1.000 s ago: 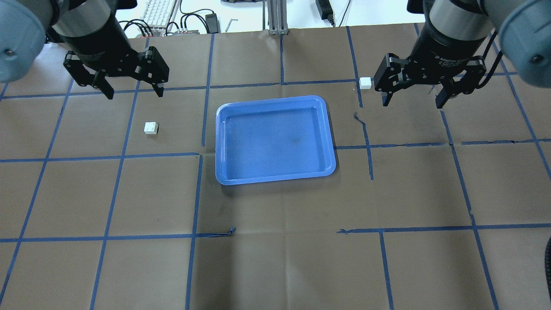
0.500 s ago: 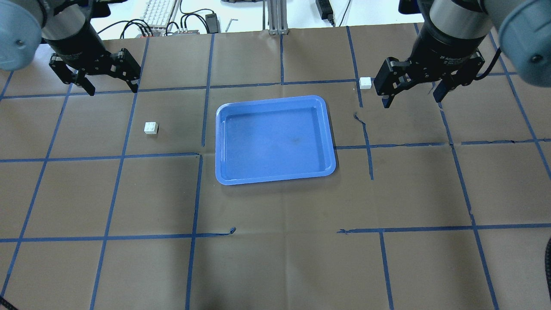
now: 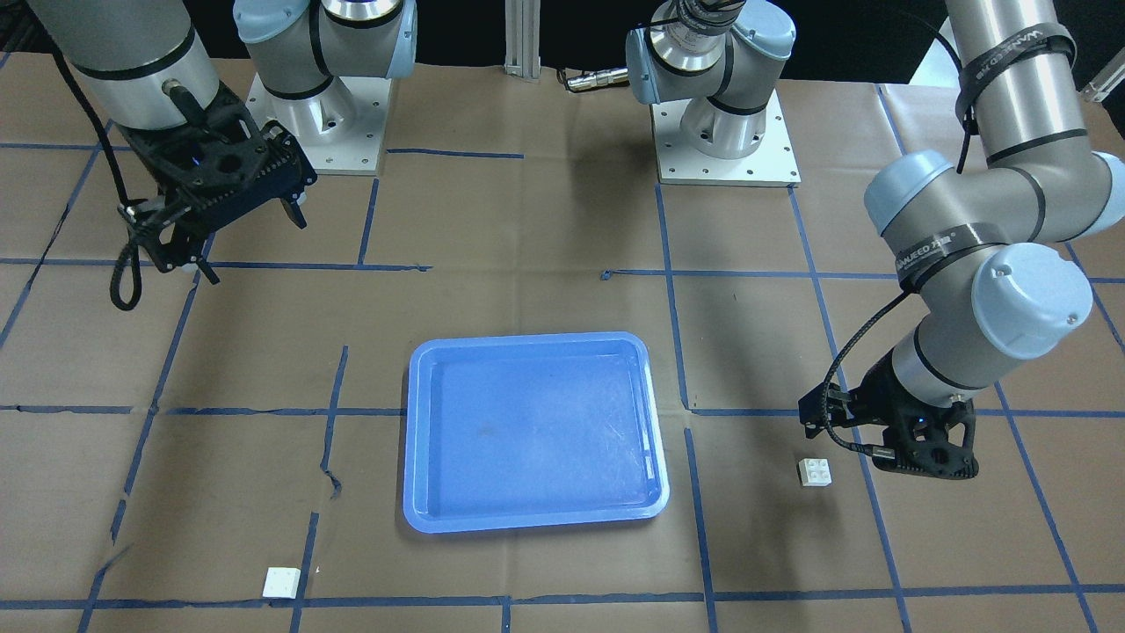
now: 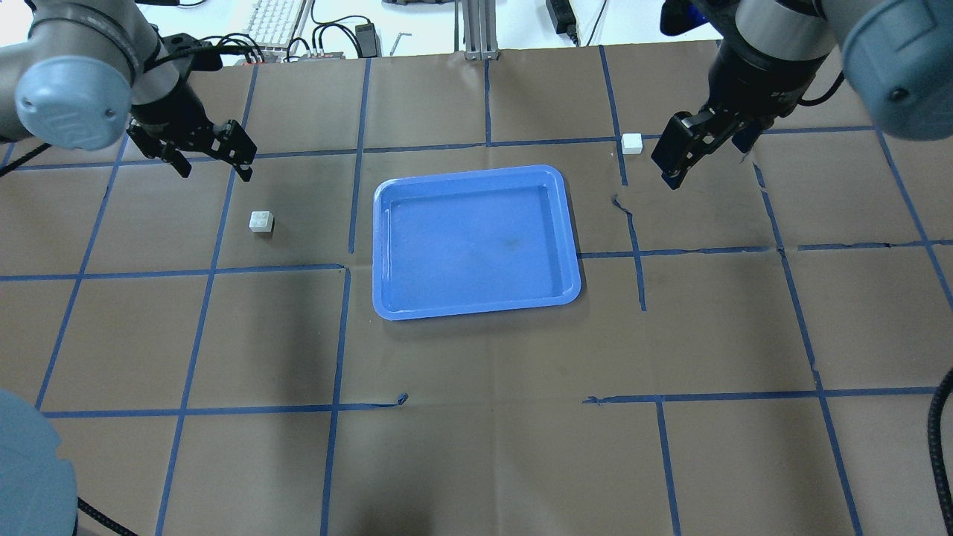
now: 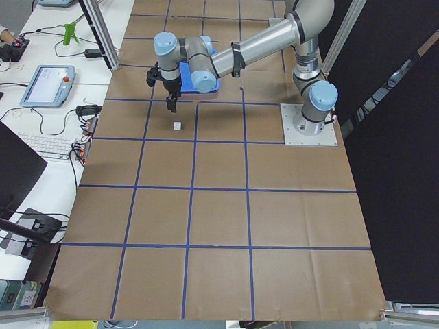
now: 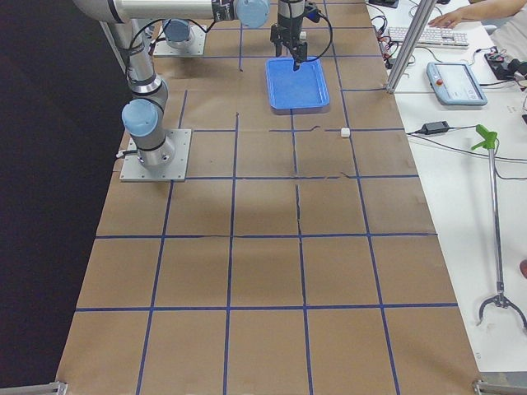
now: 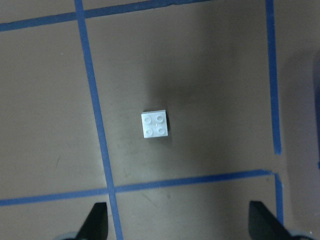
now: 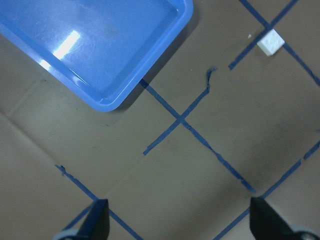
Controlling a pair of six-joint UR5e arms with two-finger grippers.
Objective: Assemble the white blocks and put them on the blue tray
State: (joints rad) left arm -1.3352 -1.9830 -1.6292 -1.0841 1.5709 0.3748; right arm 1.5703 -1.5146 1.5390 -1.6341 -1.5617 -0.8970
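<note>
Left arm (image 4: 67, 104) and right arm (image 4: 774, 52) have turned, jaws wide and empty, over blue-taped brown paper (image 4: 476, 461).

Six cameras, one brown paper-covered table (image 4: 476, 447).
Two fixed views look steeply down from opposite long sides, one over the robot's shoulders, one facing its bases (so left and right swap); both centre the shallow rectangular blue plastic tray (image 4: 378, 253). Two distant end views look along the table. Each wrist camera looks straight down from close, jaws' tips at its bottom edge.
</note>
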